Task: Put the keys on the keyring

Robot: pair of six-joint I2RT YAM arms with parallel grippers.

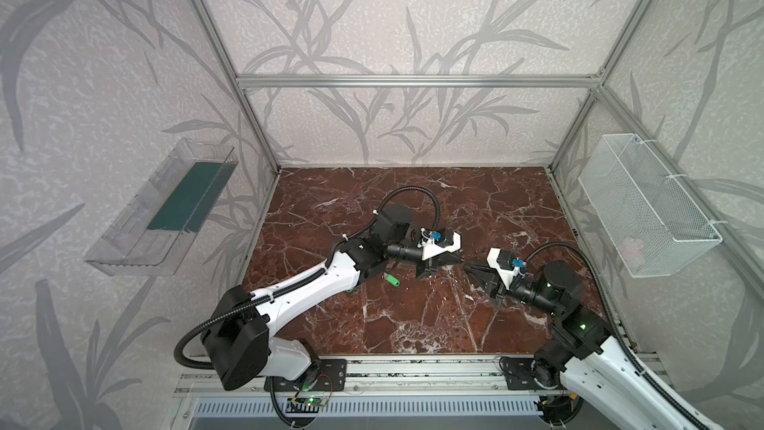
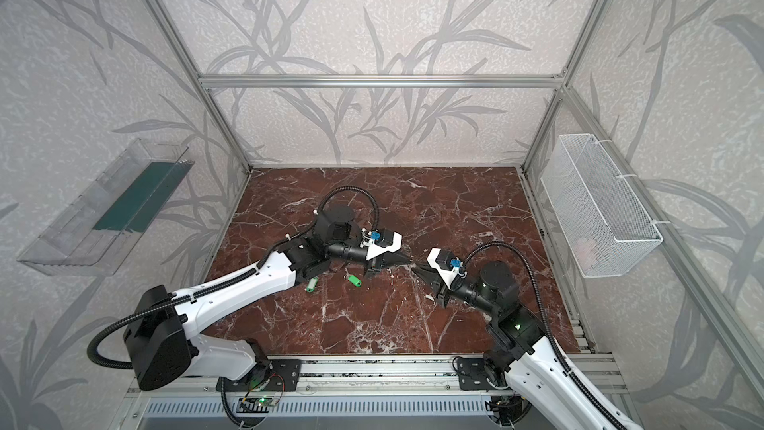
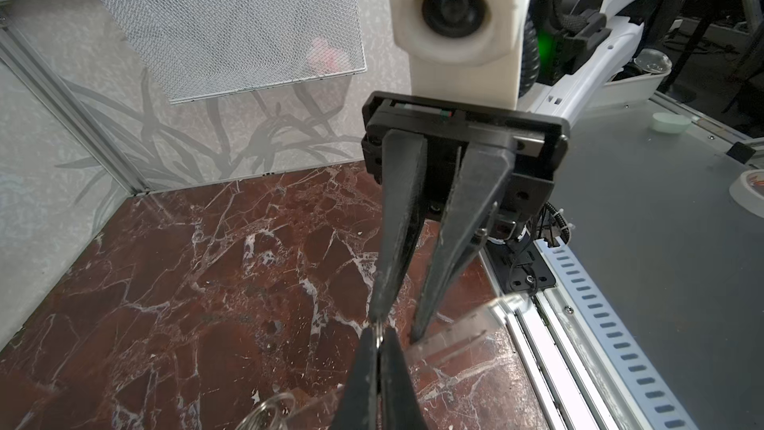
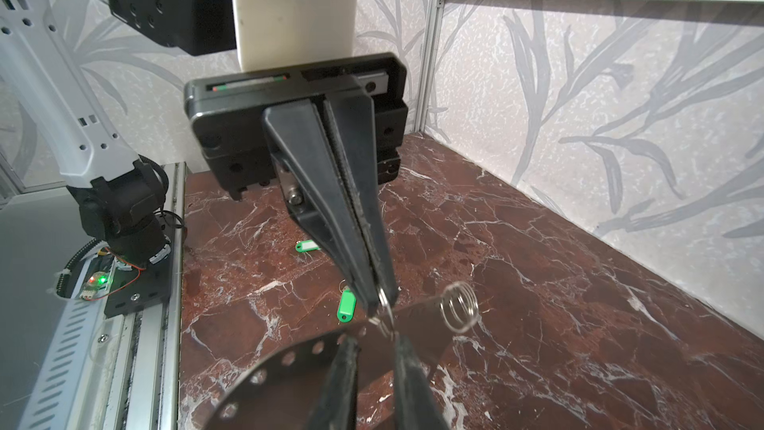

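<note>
The left gripper (image 4: 382, 301) is clamped on the keyring (image 4: 384, 316). The right gripper (image 3: 397, 328) stands slightly apart. The nearer key (image 2: 354, 280), lower left of the tips, suits your right arm.

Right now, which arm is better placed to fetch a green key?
Probably the right: the right gripper is open and empty, while the left gripper is shut on a small metal ring. A green key lies nearby.

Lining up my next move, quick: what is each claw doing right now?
Left claw: closed, pinching a small metal ring.
Right claw: open, jaws apart, tips close to that ring.
</note>
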